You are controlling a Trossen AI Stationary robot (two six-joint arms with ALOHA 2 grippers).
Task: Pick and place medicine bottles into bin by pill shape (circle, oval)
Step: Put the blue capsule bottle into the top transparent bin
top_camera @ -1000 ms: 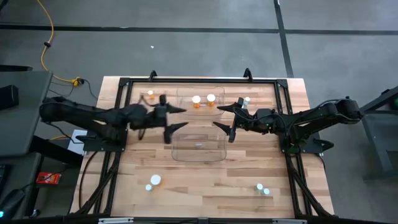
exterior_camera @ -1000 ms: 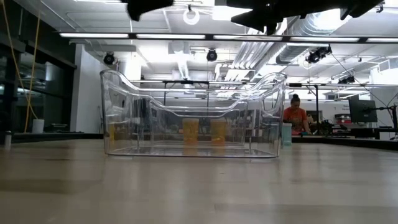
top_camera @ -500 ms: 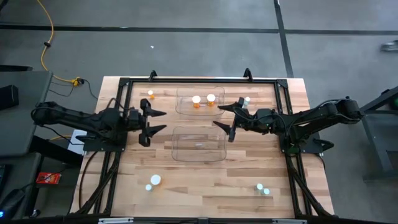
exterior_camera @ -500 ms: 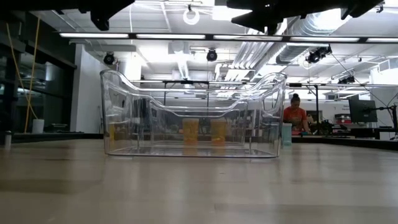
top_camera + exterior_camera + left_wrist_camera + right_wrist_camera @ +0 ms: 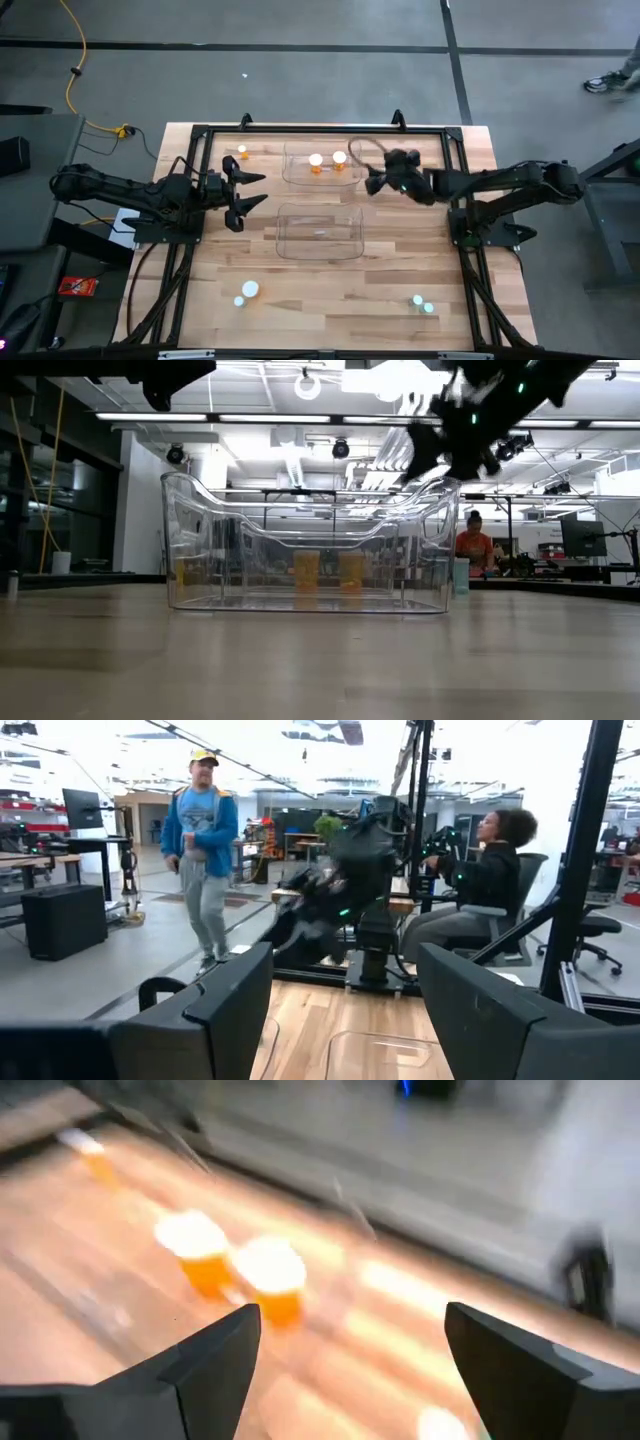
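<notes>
Jaws on my right gripper (image 5: pixel 372 168) stand wide and empty; over the last second I've swung that arm down from beside the gap between the clear bins toward the right side of the far bin (image 5: pixel 320 163), where two orange medicine bottles (image 5: pixel 327 161) already stand. A pale bottle was visible near that far-right corner before; the arm covers the spot now, probably my next pick. My left gripper (image 5: pixel 243 190), jaws mostly open and empty, has pulled back off the bins. More bottles (image 5: pixel 245 291) wait along the desk's (image 5: pixel 400 270) near edge.
</notes>
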